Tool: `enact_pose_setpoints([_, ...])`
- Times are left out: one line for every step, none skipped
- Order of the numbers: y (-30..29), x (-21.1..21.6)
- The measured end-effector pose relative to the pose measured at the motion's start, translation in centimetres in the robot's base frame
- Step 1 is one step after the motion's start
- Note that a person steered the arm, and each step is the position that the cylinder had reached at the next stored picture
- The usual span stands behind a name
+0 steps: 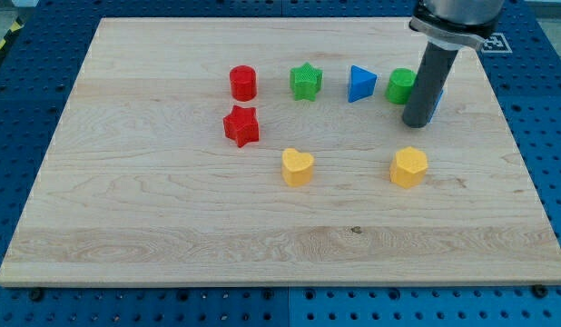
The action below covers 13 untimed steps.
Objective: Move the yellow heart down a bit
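1. Camera view, worktop [126, 227]: a pale wooden board fills most of the scene and carries eight small blocks.
2. Tool: a straight dark rod with no jaws, so it neither spreads nor pinches; my tip [417, 124] rests on the board at the view's right, just beside the green cylinder [400, 86] and partly hiding a blue block [437, 98] whose shape cannot be told.
3. Task block: the yellow heart [298, 167] lies near the board's centre, well apart from my tip, with bare board below it.
4. Step in hand, judged: the tip should travel to a spot just above the heart and then push straight toward the view's bottom, briefly and through the block's middle, so that it does not twist.
5. Obstacles: the red star [241, 125] sits near the heart's upper left; the yellow hexagon [408, 167] lies near the approach path.
6. Others: red cylinder [243, 83], green star [306, 81], blue triangle [360, 84], all well above.
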State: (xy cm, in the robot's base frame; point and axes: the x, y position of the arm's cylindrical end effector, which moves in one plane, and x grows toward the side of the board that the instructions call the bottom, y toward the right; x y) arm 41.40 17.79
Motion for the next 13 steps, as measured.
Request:
enact_pose_setpoints([0.2, -0.9])
enact_pose_setpoints([0.2, -1.9])
enact_pose_setpoints([0.2, -2.7])
enact_pose_setpoints([0.2, -2.8])
enact_pose_setpoints([-3.3, -0.1])
enact_pose_setpoints([-8.8, 3.4])
enact_pose_setpoints([-13.7, 6.1])
enact_pose_setpoints([-14.9, 6.1])
enact_pose_setpoints([-18.7, 6.1])
enact_pose_setpoints([-20.2, 6.1])
enact_pose_setpoints([-19.6, 6.0])
enact_pose_setpoints([-22.4, 5.1])
enact_pose_setpoints([-26.1, 4.2])
